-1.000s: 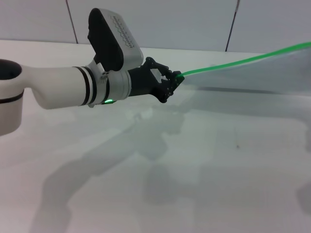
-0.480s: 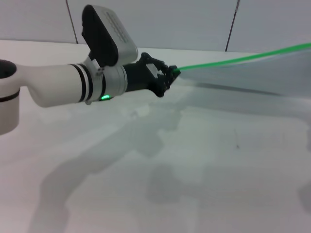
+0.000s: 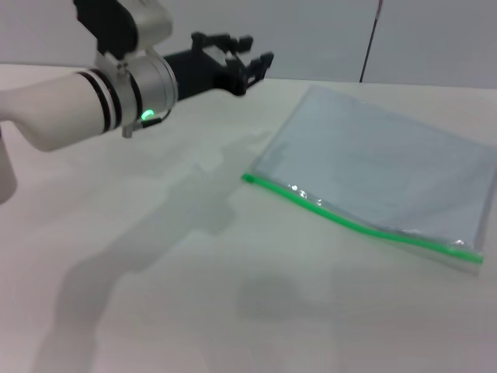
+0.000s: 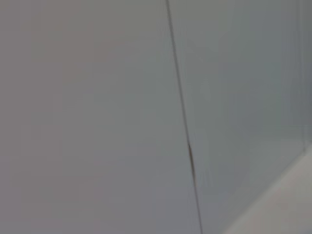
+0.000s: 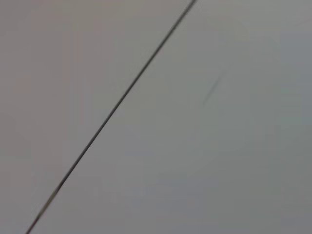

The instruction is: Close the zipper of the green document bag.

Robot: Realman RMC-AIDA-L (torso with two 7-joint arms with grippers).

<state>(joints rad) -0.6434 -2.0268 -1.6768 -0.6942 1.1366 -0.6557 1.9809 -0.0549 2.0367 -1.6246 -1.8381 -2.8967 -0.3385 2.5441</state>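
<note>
The green document bag [image 3: 380, 175] lies flat on the white table at the right in the head view. It is a pale blue-grey translucent pouch. Its zipper [image 3: 349, 221], a thin bright green strip, runs along the bag's near long edge from the left corner to the right corner. I cannot make out the slider tab. My left gripper [image 3: 252, 56] hangs in the air beyond and to the left of the bag's left corner, open, holding nothing and touching nothing. My right gripper is out of view. Neither wrist view shows the bag.
The white table [image 3: 194, 295] stretches in front and to the left of the bag. A grey panelled wall [image 3: 326, 31] rises behind it. Both wrist views show wall panels, each crossed by a dark seam [image 4: 187, 146] [image 5: 112, 109].
The left gripper let go of the zipper's end and moved up and to the left. The bag, held stretched in the air before, now lies flat on the table.
</note>
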